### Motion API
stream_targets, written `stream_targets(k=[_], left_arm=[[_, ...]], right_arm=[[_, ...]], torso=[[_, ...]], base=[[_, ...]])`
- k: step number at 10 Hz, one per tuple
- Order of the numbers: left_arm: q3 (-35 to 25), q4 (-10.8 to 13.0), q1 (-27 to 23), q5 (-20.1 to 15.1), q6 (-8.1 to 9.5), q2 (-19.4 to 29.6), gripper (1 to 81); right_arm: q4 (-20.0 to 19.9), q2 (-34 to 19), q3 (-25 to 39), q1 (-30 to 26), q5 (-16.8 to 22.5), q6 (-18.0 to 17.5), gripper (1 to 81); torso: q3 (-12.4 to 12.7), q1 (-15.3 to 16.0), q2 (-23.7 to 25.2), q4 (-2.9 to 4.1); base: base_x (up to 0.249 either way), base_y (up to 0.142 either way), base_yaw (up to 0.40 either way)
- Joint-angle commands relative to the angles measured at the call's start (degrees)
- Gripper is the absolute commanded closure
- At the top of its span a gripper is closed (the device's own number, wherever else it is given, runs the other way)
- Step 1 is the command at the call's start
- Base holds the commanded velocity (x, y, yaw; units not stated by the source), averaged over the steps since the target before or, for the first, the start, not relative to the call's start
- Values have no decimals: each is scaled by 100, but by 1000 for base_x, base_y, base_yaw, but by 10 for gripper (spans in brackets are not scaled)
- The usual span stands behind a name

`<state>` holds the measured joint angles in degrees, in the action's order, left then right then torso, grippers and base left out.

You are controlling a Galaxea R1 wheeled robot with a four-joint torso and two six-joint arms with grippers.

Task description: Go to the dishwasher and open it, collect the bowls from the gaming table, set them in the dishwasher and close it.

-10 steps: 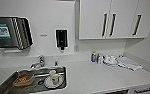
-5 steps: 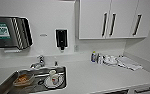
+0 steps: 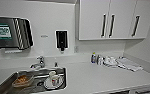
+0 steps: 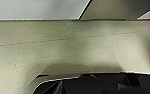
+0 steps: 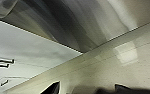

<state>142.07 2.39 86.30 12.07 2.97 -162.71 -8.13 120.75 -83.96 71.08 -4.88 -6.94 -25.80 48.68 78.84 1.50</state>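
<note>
Neither gripper's fingers can be made out, so whether they are open or holding anything I cannot tell. Both wrist views look down at pale speckled floor beside cabinet fronts — the arms seem to hang low, as suits driving.

In the head view the robot faces a white counter (image 3: 96, 75). At lower left sits a steel sink (image 3: 61, 71) holding a brownish dish (image 3: 22, 80) and a white cup (image 3: 52, 78) on a plate — probably left for washing. A tap (image 3: 39, 62) stands behind it; a towel dispenser (image 3: 11, 33) and a soap dispenser (image 3: 61, 40) hang within reach above. Small bottles (image 3: 96, 59) and cloths (image 3: 127, 64) lie toward the right, under white wall cabinets (image 3: 111, 20).

The dishwasher itself cannot be picked out; a dark handle (image 3: 144, 91) at the lower right edge may belong to an under-counter front.
</note>
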Motion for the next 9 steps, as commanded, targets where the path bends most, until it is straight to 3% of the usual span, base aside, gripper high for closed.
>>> stream_targets(k=[1, 2, 3, 8, 9], left_arm=[[-21, 69, -336, -196, -25, 80, 10], [-30, 69, -337, -196, -25, 71, 10], [-30, 69, -328, -196, -25, 71, 10], [-21, 69, -336, -196, -25, 63, 10], [-21, 69, -328, -196, -25, 63, 10]], right_arm=[[-145, -320, 179, -555, 224, -9, 10], [-154, -364, 204, -563, 224, -9, 10], [-162, -443, 267, -608, 224, -9, 10], [-575, -1067, 1067, -1187, 242, -9, 10], [-750, -1146, 1154, -1407, 520, -9, 10]], torso=[[-355, -19, -33, 0], [-393, 92, 149, 0], [-124, 127, 199, 0], [-190, 183, 276, 0], [-190, 183, 276, 0]], base=[[0, 0, 0], [0, 0, 0], [0, 0, 0], [0, 0, 0], [0, 0, 0]])
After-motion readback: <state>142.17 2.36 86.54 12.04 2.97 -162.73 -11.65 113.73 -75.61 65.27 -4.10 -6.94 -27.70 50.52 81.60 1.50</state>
